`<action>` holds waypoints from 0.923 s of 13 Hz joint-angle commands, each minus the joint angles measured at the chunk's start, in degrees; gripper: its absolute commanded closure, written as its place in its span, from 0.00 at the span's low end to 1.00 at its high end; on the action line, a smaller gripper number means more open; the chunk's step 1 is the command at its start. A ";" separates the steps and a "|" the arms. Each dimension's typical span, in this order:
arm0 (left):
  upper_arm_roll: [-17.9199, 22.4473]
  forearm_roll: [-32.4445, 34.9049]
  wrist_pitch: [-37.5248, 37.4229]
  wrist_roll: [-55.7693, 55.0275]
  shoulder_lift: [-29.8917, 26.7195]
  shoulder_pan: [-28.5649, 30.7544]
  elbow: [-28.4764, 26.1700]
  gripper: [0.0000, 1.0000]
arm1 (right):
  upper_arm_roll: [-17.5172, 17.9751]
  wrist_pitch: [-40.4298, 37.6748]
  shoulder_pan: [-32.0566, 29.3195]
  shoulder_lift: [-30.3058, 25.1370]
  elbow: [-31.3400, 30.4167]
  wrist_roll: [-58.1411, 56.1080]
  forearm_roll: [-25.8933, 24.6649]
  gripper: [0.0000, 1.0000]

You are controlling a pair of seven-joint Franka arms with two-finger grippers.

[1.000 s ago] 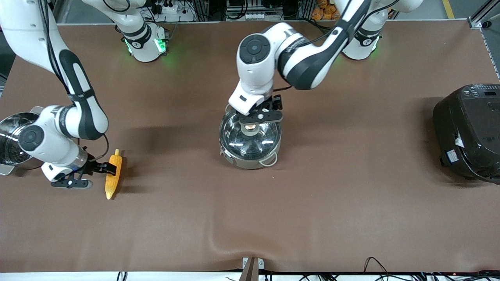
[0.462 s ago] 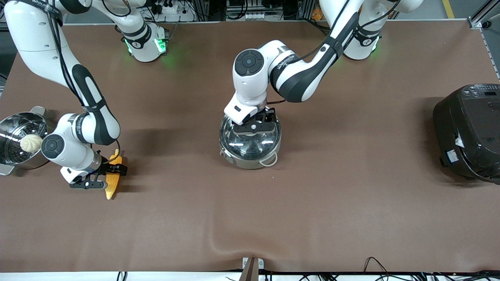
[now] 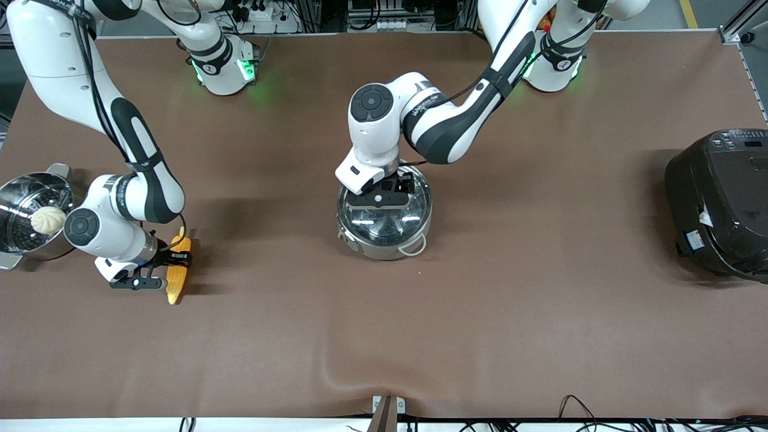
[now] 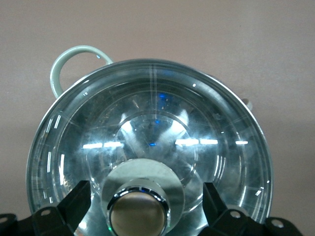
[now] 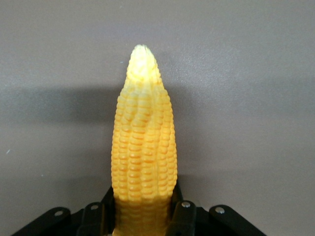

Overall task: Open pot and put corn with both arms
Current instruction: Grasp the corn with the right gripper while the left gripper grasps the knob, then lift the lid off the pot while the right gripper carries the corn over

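Looking down from the front view, both arms are busy at once. The pot point(image 3: 384, 225) sits at the middle of the frame with its glass lid point(image 3: 384, 213) still on, and the left gripper point(image 3: 387, 193) is lowered over the top of that lid, its fingers spread wide. At the lower left of the frame the right gripper point(image 3: 161, 270) is pressed to the corn point(image 3: 178, 270), which lies on the brown table point(image 3: 510, 312). At the left edge stands a steel steamer point(image 3: 24, 216) with a pale bun point(image 3: 48, 219) in it, just beside the right arm's elbow; a big black cooker point(image 3: 720, 204) fills the right edge, well apart from everything.

The left wrist view shows the lid's knob point(image 4: 138, 211) at the bottom centre, between the two black fingers point(image 4: 74, 201) — they stand apart on either side and are not touching it. The step in hand here looks like closing on the knob; after that, a straight lift to uncover the pot.

The right wrist view shows the corn point(image 5: 143, 147) filling the centre, its pale tip pointing to the top of the frame, with the fingers point(image 5: 183, 214) clamped on its thick end. It looks ready to be raised — though the pot must be opened first, so the lid is what stands in the way. The steamer close by the right arm wants a little care on the lift.
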 commanded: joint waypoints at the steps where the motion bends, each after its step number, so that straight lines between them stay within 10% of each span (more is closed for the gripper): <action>1: 0.27 1.58 -0.32 0.19 1.00 -0.89 1.67 0.00 | 0.45 -1.51 0.05 -2.63 0.27 0.60 0.38 1.00; 3: 0.10 1.23 -1.36 -3.83 0.57 -0.89 1.67 0.99 | 0.45 -7.36 0.74 -4.30 3.33 0.60 0.38 1.00; 12: 0.10 1.14 -5.30 -5.79 -1.45 -0.63 1.67 1.00 | 0.45 -41.49 11.64 -9.14 26.72 10.88 0.65 1.00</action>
